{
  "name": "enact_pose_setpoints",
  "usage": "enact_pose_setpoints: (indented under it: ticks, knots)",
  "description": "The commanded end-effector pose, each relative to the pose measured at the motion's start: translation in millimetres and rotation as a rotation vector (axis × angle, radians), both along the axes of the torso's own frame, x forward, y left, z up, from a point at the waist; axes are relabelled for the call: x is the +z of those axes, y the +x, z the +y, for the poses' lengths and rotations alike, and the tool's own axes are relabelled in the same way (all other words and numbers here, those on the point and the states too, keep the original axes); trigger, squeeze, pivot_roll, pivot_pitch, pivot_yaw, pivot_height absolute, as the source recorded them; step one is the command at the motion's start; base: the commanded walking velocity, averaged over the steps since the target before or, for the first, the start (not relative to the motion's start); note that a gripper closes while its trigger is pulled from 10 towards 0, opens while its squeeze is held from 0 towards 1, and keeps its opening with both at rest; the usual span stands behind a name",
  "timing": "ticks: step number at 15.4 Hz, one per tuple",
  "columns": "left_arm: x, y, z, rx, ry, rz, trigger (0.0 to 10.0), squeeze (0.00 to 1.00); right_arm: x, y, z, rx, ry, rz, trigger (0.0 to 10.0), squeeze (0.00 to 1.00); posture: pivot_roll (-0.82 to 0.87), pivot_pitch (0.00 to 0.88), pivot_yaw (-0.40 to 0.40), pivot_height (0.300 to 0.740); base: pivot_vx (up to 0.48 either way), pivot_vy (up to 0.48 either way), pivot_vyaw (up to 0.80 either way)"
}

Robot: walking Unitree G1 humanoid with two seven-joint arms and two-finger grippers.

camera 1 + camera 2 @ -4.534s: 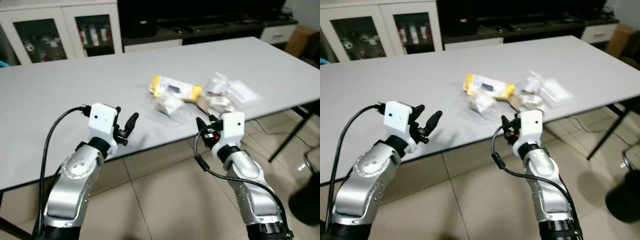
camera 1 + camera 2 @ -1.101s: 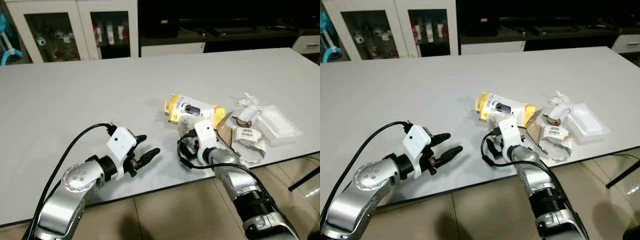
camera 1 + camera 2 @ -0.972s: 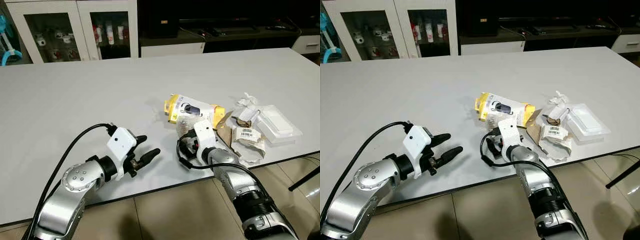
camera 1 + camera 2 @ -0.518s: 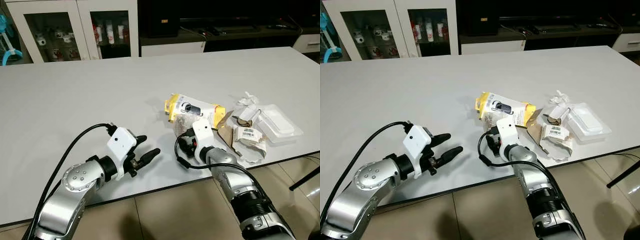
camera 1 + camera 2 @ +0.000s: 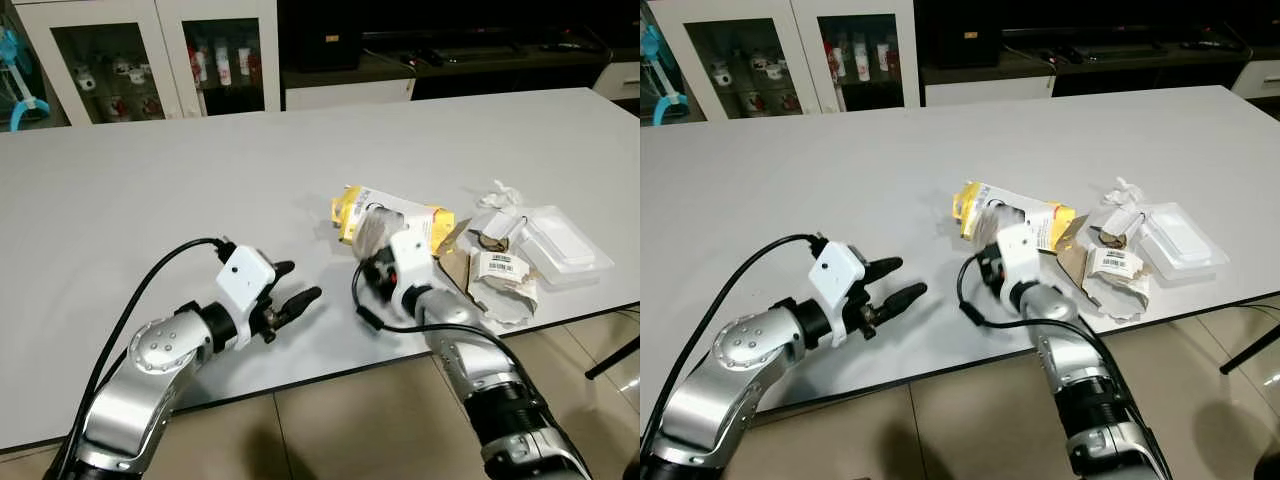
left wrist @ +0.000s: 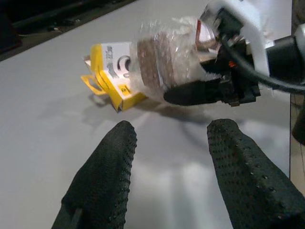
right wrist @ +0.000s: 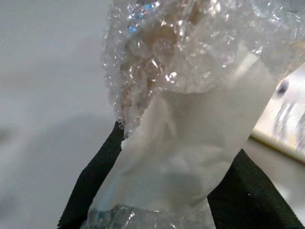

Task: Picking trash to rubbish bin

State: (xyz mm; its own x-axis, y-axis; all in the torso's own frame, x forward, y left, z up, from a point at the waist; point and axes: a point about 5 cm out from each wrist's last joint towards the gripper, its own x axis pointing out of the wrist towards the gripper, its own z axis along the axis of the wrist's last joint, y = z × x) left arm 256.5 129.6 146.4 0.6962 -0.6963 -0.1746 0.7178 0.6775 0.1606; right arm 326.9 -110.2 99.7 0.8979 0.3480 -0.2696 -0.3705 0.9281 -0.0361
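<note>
The right claw point(image 5: 375, 262) is squeezing the bubble wrap bundle point(image 6: 164, 59) just above the table point(image 5: 150, 190) by the yellow box point(image 5: 395, 215), the left claw point(image 5: 290, 300) is waiting open, and carrying it to a bin probably comes next.

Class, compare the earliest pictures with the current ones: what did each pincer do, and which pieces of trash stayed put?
The right pincer moved from the table's near edge over the white table, closed on the crumpled bubble-wrap bundle and lifted it clear. The left pincer advanced over the table, open and empty. The yellow-and-white cardboard package, clear plastic blister tray and labelled paper scraps stayed put.
</note>
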Motion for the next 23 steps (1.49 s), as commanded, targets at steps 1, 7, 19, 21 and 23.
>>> enact_pose_setpoints:
  ticks: [1, 7, 19, 21, 23]
  knots:
    - [-1.2, 1.3, 2.1, 0.019, -0.015, 0.021, 10.0, 0.00, 16.0, 0.3, -1.2, -0.002, 0.036, -0.096, 0.0, 0.00, 0.01, 0.000, -0.015, 0.740, 0.000, 0.000, 0.00]
    - [20.5, 17.3, 17.2, 0.272, -0.112, -0.089, 10.0, 0.00, 66.6, -20.6, -8.0, -0.039, 0.157, -0.336, 8.4, 0.00, 0.01, 0.000, -0.023, 0.740, 0.000, 0.000, 0.00]
    - [13.3, 11.6, 22.0, 0.400, -0.054, -0.067, 10.0, 0.00, 48.2, -39.8, -12.3, -0.101, 0.175, -0.182, 10.0, 0.00, -0.01, 0.097, -0.023, 0.740, 0.000, 0.000, 0.00]
    - [12.4, 11.2, 19.5, 0.398, -0.025, -0.068, 10.0, 0.00, 47.4, -40.1, -13.9, -0.100, 0.175, -0.174, 10.0, 0.00, 0.00, 0.094, -0.047, 0.740, 0.000, 0.000, 0.00]
    - [8.4, 6.7, 19.2, 0.405, -0.015, -0.051, 10.0, 0.00, 44.6, -41.2, -13.1, -0.089, 0.169, -0.157, 10.0, 0.00, 0.00, 0.090, -0.052, 0.740, 0.000, 0.000, 0.00]
